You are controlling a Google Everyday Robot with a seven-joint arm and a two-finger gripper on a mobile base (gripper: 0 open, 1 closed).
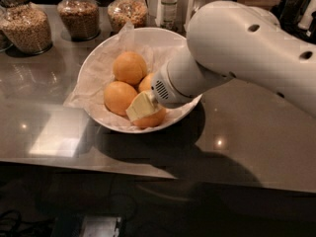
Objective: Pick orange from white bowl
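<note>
Grey, glossy countertop [256,132] runs across the scene and catches small reflections of the lights. On its left half stands the white bowl [85,68]. The gripper [141,106] is down inside the bowl at the near right, its pale tip pressed against the orange [154,120]. Whether it has closed on the fruit or is only resting on it cannot be told, because the tip and the wrist behind it hide the contact.

That orange lies at the near edge of the pile, low against the bowl's near wall, and only its lower curve shows. The other oranges [130,67] are just beside it: one to the left, one at the far side, and one partly hidden between them and the wrist. All of them rest on crumpled white paper [94,80] that lines the bowl and spills over its left rim.

The thick white arm [247,48] reaches in from the right and covers the bowl's right rim. Along the far edge of the counter stand glass jars [27,26] of grain and a bottle [169,4].

As for progress, the reach looks done and the gripper has met the fruit. The orange is not yet raised, so the lift clear of the rim appears to remain, and whether a firm grasp does too cannot be told.
</note>
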